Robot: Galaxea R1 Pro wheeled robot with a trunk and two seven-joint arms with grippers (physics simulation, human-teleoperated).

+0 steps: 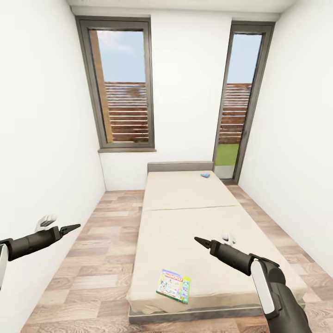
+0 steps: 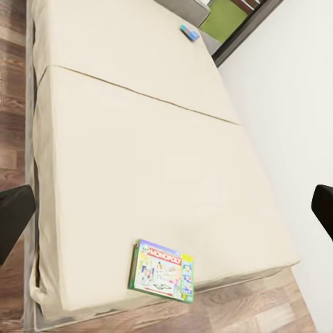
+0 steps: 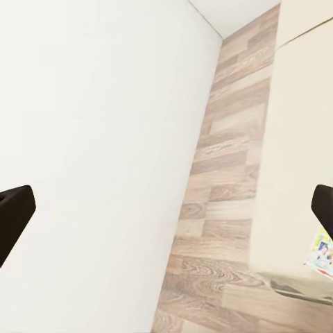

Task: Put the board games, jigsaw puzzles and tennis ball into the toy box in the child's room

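Observation:
A colourful Monopoly board game (image 1: 173, 286) lies flat near the foot end of the beige bed (image 1: 185, 217). It also appears in the left wrist view as the board game (image 2: 163, 270), and its corner is the board game (image 3: 321, 251) in the right wrist view. A second, small blue board game (image 1: 205, 175) rests at the bed's head end, the blue game (image 2: 189, 32) in the left wrist view. My left gripper (image 1: 69, 228) hovers over the floor left of the bed, open and empty. My right gripper (image 1: 200, 241) hangs above the mattress beyond the Monopoly box, open and empty.
White walls close in on both sides of the narrow room. A window (image 1: 121, 85) and a tall glass door (image 1: 236, 104) are in the far wall. Strips of wood floor (image 1: 97, 249) run along each side of the low bed.

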